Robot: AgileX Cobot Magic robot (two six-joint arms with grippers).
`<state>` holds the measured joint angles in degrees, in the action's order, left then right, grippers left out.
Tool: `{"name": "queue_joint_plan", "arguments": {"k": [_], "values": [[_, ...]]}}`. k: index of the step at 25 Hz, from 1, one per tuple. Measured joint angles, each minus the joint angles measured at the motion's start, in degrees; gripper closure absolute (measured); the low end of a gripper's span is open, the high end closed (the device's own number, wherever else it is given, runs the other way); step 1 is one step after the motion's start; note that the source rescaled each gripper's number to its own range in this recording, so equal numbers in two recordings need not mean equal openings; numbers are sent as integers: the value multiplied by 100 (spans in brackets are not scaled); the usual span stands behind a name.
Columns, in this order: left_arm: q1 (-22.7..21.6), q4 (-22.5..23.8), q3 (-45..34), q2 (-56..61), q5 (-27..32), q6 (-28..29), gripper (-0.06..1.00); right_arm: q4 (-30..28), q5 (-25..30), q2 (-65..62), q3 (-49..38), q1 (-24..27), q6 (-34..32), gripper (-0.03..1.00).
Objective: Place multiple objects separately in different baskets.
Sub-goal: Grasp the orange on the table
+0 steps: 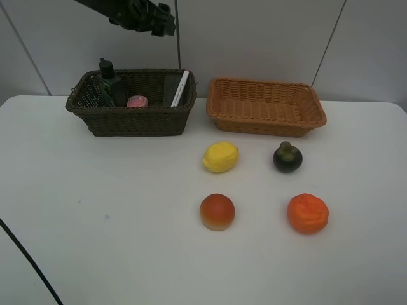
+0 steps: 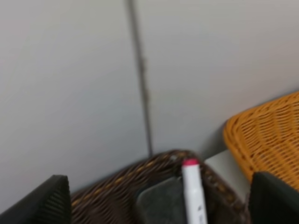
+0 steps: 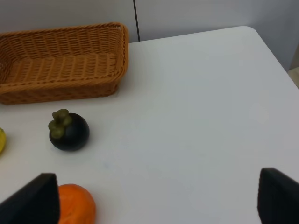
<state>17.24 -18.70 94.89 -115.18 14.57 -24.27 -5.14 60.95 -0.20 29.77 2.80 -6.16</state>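
Plainly, left pincer (image 2: 159,201) and right pincer (image 3: 156,197) stand spread; white marker (image 2: 193,196) markings too blurred to read.

**White tabletop: 2 baskets, 4 fruits**

A flat white tabletop (image 1: 114,241) is seen w/ six things set directly on it. At the back, a dark brown rectangular wicker basket (image 1: 133,122) is placed left, and a light orange-tan rectangular wicker basket (image 1: 267,126) just beside it, right, not touching. In front, a yellow lemon (image 1: 220,157) & a dark round mangosteen (image 1: 287,157) are laid in a row. Nearer the front edge are a round red-orange fruit (image 1: 217,211) & a round bright orange (image 1: 308,213).
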Motion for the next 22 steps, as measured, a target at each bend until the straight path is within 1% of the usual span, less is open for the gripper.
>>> {"name": "queue_joint_plan", "arguments": {"k": [2,4,7,9,11,13,16,22], "values": [[-294,-7,0,179,388,245,-5,0,0,0,0,0,0,-3],[-704,0,0,360,895,495,-5,0,0,0,0,0,0,-3],[-1294,103,-84,664,1580,702,-5,0,0,0,0,0,0,-3],[-1616,143,-334,937,1902,781,-5,0,0,0,0,0,0,-3],[-1844,167,-720,1327,2065,821,-5,0,0,0,0,0,0,-3],[-1923,228,-1219,1789,2201,826,-5,0,0,0,0,0,0,-3],[-1923,278,-2155,2682,2336,741,-5,0,0,0,0,0,0,-3],[-1923,494,-3899,4748,2336,592,-5,0,0,0,0,0,0,-3]]}}
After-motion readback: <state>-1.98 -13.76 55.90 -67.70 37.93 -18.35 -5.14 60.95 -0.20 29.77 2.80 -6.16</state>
